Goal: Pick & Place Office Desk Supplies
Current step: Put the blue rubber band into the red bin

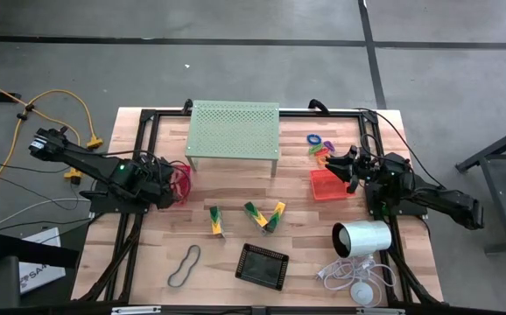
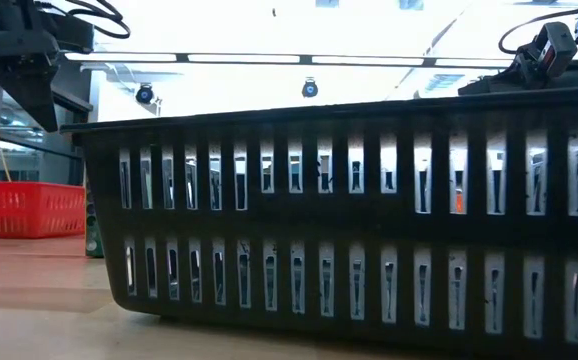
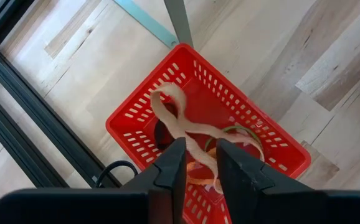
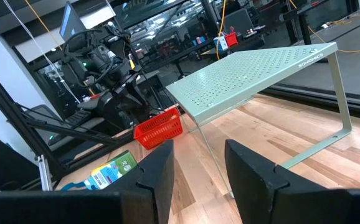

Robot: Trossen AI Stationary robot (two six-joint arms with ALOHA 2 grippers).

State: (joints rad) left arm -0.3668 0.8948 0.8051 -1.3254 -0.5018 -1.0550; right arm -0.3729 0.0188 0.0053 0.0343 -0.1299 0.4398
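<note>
Left wrist view looks down on a limp tan rubber band lying twisted in the red tray with a green band and an orange one beside it, directly under the left gripper, whose jaws stand a little apart with nothing between them; such bands are light, floppy and likely to cling or spring, so a pinch across a single strand should serve best. Out on the counter the stiffer clips wait, best taken across their narrow bodies. From table height the black tray fills the frame and hides nearly everything behind it, while the right gripper hangs with jaws apart over the other red tray.
</note>
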